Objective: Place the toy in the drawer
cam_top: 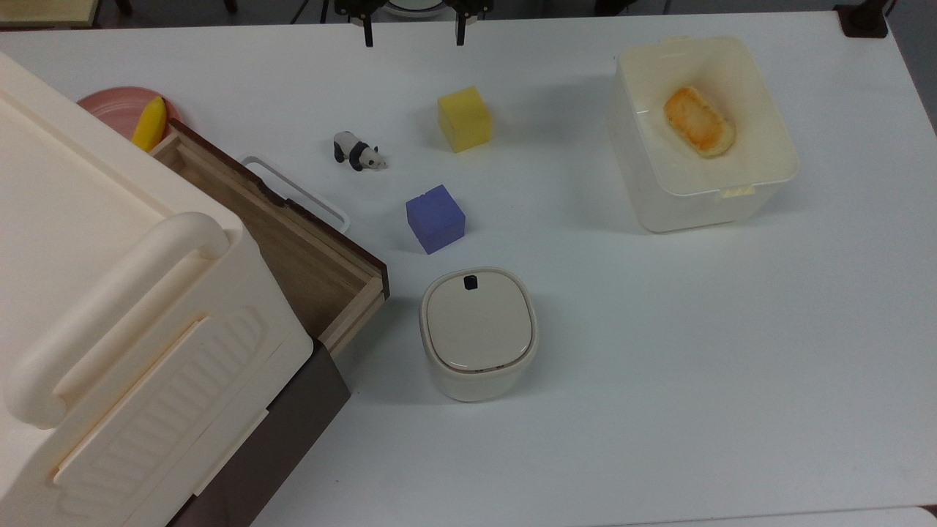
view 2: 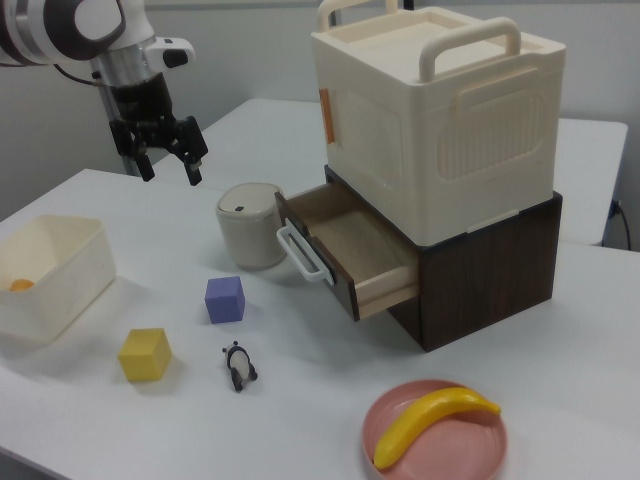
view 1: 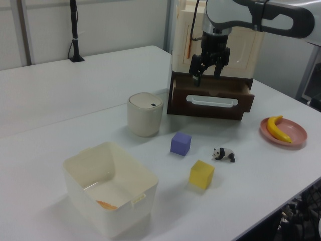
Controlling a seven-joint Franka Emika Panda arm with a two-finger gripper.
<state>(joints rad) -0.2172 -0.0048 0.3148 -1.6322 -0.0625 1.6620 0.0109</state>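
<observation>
The toy, a small black-and-white panda [cam_top: 359,151], stands on the white table between the drawer and the yellow cube; it also appears as the panda [view 1: 224,154] and the panda [view 2: 238,366]. The wooden drawer [cam_top: 293,241] is pulled open and empty, with its white loop handle facing the panda; it is also seen as the drawer [view 1: 180,98] and the drawer [view 2: 360,245]. My gripper [cam_top: 413,33] hangs open and empty high above the table, well away from the toy; it is also seen as the gripper [view 1: 207,75] and the gripper [view 2: 170,165].
A yellow cube [cam_top: 464,118] and a purple cube [cam_top: 435,218] lie close to the panda. A lidded cream bin [cam_top: 477,333] stands by the drawer's corner. A white tub [cam_top: 761,176] holds a bread-like piece. A pink plate [view 2: 400,410] carries a banana.
</observation>
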